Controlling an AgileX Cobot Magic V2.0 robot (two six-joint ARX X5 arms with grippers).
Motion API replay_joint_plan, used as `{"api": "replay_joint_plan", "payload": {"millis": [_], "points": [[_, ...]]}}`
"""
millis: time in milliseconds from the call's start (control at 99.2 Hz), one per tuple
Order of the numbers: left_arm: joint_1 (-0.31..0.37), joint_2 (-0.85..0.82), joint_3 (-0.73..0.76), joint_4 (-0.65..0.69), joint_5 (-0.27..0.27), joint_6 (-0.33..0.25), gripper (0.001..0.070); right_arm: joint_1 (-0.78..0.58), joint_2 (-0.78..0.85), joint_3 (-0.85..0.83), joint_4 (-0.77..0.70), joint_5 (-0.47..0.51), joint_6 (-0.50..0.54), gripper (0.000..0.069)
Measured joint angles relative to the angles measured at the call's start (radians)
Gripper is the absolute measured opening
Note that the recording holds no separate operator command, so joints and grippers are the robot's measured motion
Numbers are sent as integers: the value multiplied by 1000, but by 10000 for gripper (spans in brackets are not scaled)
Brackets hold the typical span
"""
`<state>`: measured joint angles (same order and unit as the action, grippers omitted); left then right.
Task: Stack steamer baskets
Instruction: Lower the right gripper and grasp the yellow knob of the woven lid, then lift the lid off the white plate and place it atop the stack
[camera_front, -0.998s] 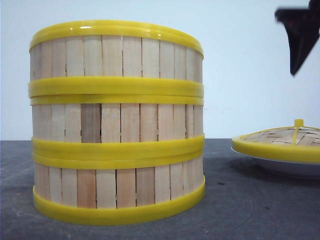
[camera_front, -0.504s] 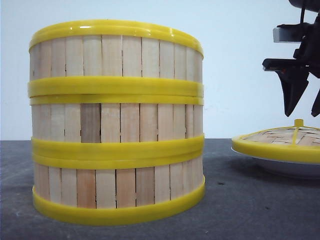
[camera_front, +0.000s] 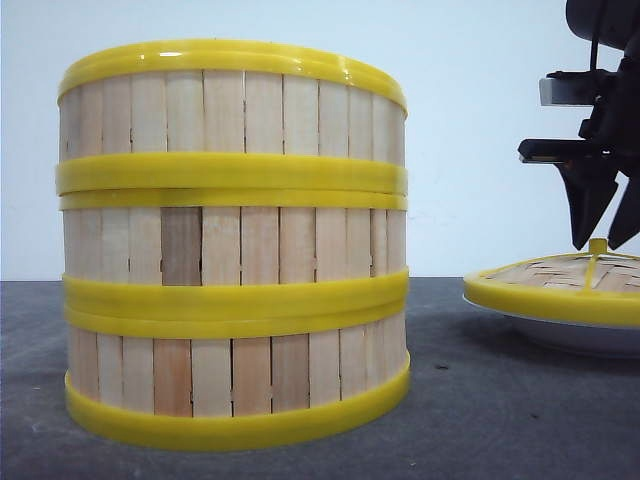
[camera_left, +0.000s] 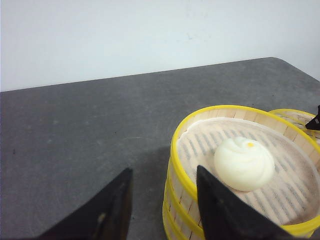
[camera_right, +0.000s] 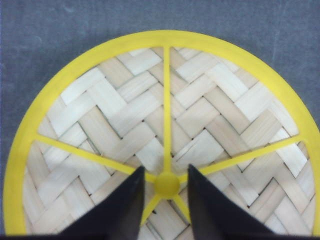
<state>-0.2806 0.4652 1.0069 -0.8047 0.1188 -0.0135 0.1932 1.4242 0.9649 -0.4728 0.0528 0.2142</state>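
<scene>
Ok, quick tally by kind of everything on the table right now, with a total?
Steamer baskets: 3, stacked: top, middle, bottom
Woven lid: 1
White plate under the lid: 1
Bun in the top basket: 1
Total: 6

The lid and the white plate under it run off the front view's right edge, the right gripper is partly cropped there, and the steamer baskets are cut by the left wrist view's lower edge.
</scene>
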Motion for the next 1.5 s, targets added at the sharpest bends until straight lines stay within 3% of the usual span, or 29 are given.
{"api": "replay_joint_plan", "payload": {"millis": [413, 545, 1119, 1503], "points": [[0, 0, 0, 1, 0, 6, 233, 0, 12, 1, 0, 0, 0, 112], [0, 0, 0, 1, 0, 7, 233, 0, 12, 1, 1, 1, 0, 57], [0, 0, 0, 1, 0, 10, 233, 0, -23, 8, -55, 0, -11, 55], [0, 0, 0, 1, 0, 14, 233, 15, -104, 279, -250, -30, -70, 55]]}}
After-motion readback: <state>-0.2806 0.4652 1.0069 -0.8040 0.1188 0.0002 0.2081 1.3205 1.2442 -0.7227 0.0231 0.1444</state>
